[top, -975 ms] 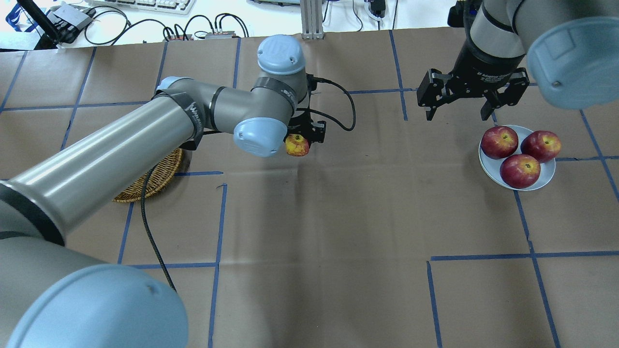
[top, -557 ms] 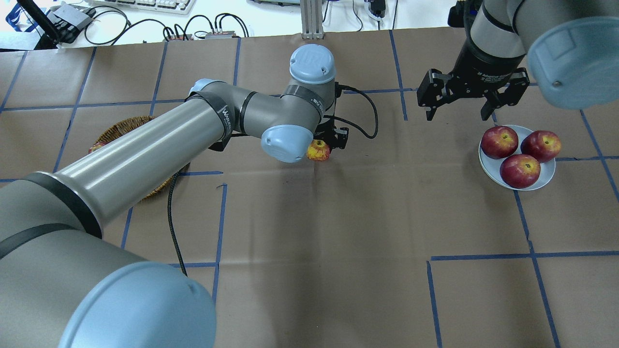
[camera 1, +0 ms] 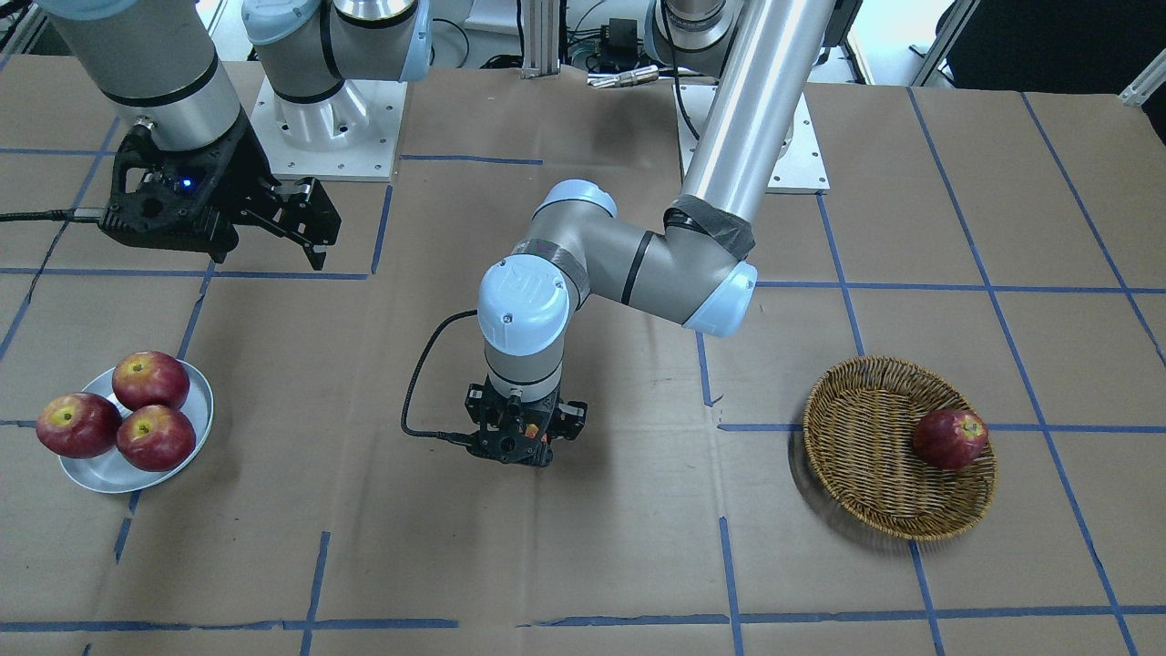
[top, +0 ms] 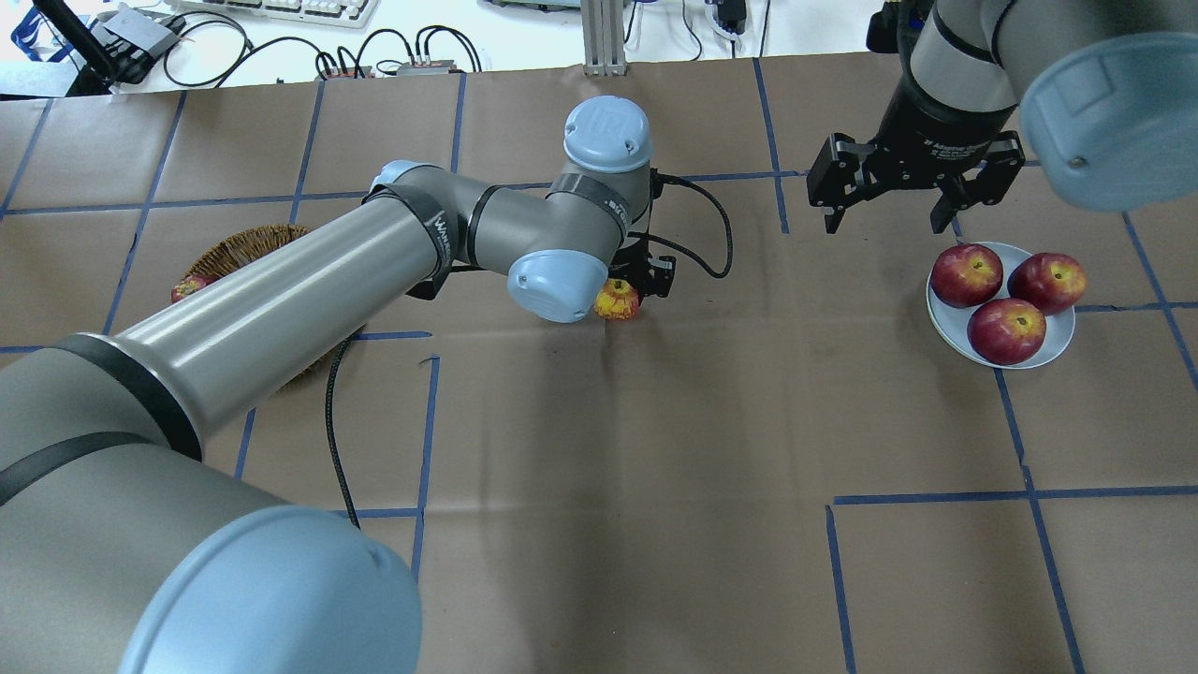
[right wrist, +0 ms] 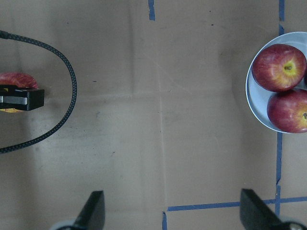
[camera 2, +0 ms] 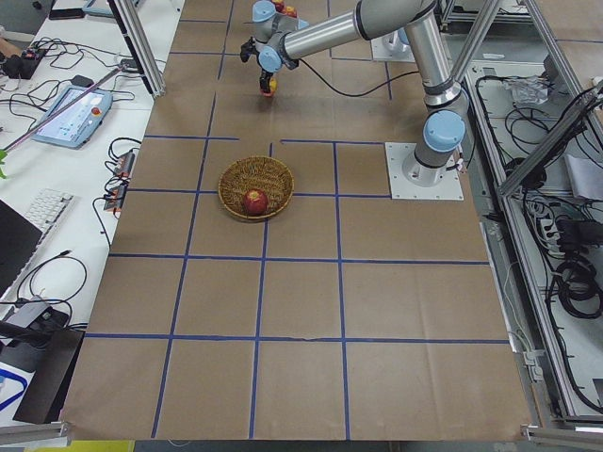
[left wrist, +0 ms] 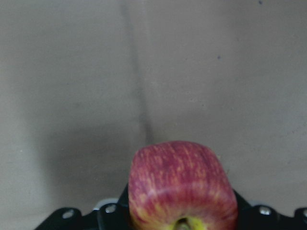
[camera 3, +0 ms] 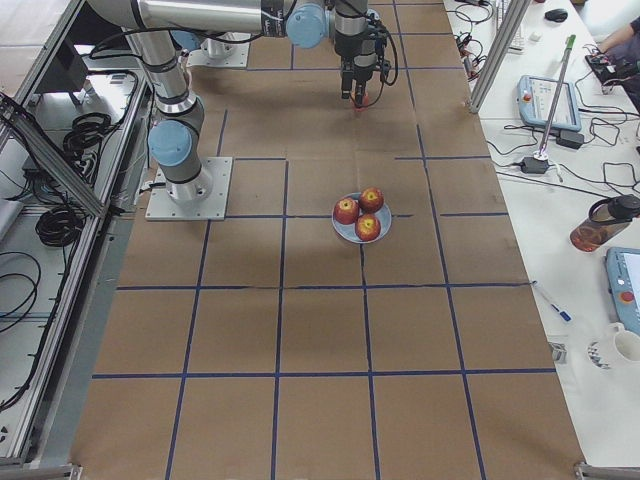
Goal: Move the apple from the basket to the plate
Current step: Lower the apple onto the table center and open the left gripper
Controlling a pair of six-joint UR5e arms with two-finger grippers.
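the left tool (camera 1: 521,439) is clamped on the orange-red, yellow-streaked apple (top: 617,300) mid-frame in the overhead view, between the round tan wicker basket (top: 229,255) at left and the white plate (top: 947,335) at right, while the right tool (top: 883,223) hangs with fingers apart at upper right.

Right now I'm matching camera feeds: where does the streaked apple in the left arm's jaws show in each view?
Front-facing: apple centre, mostly hidden.
Overhead: apple upper centre.
Exterior left: apple top, far.
Exterior right: apple top centre.
Left wrist: apple bottom centre.
Right wrist: apple left edge.
Landmark: white plate, right of it overhead.
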